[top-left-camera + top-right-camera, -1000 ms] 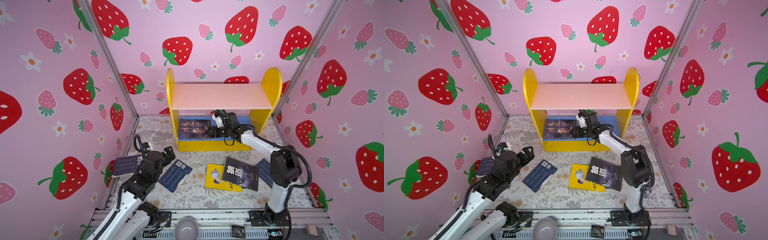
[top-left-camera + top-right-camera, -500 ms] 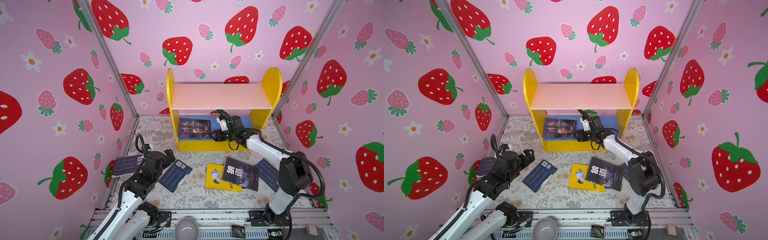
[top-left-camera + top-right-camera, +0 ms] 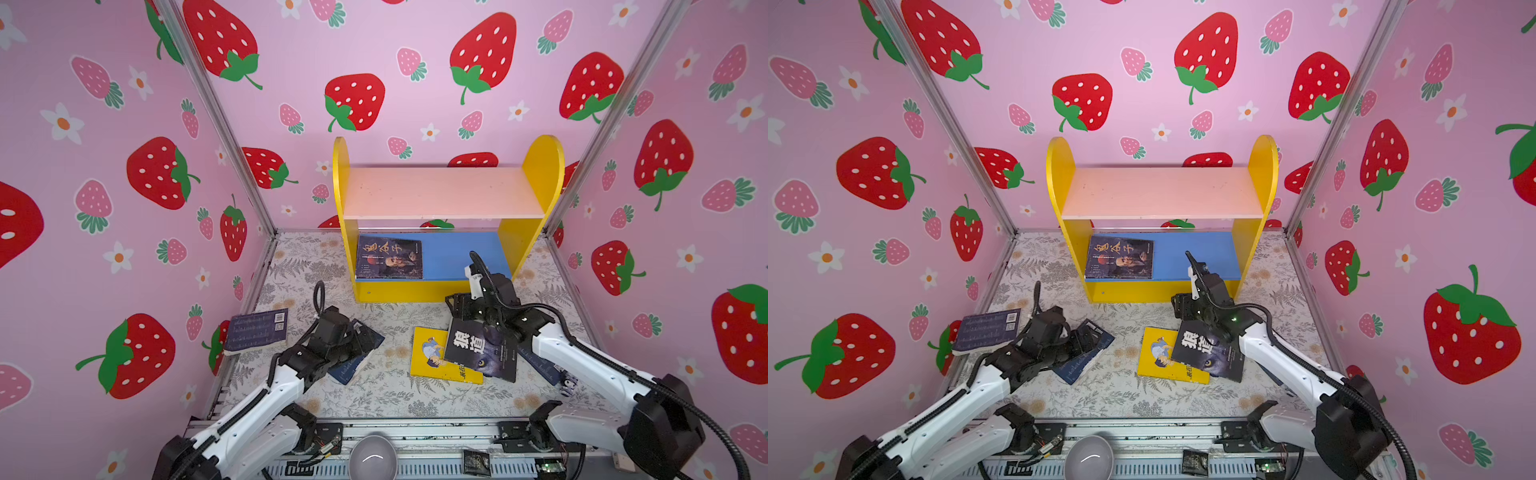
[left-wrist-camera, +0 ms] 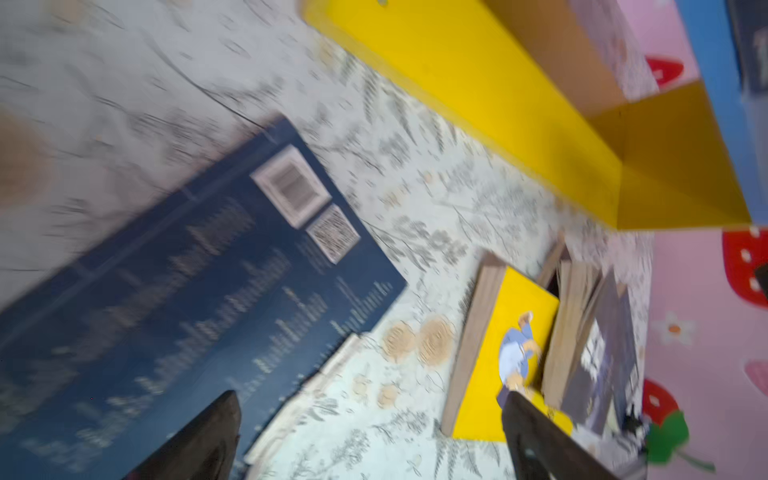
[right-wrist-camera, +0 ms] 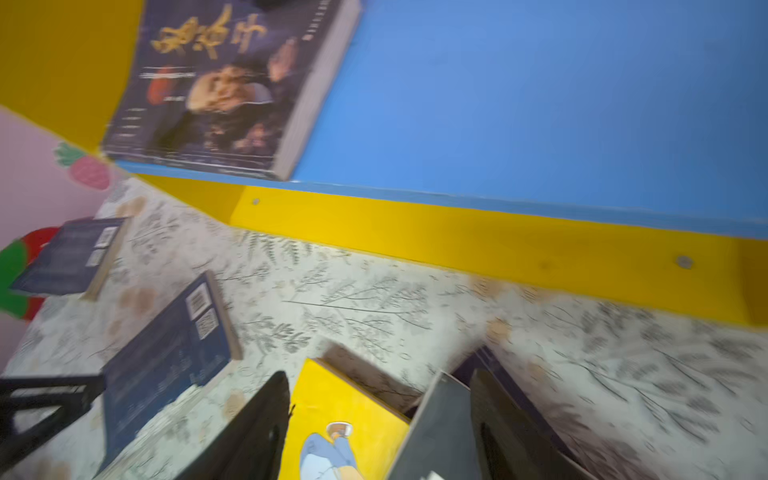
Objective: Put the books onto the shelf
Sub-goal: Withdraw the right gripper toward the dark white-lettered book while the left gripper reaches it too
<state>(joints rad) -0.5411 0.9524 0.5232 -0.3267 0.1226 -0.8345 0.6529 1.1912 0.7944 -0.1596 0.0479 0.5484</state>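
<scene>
Tho wrists don't, top views show pink board (image 3: pixel 440 193)

A grey bowl (image 3: pixel 372 457) rests on the metal rail (image 3: pixel 415 432); beside the bowl lies a small black packet (image 3: pixel 476 461), and beyond it a fern-print mat (image 3: pixel 386 399).

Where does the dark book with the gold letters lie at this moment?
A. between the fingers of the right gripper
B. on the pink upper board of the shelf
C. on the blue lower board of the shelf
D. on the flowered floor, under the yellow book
C: in a top view the dark book lies flat on the blue lower board of the shelf, near its left side.
</scene>
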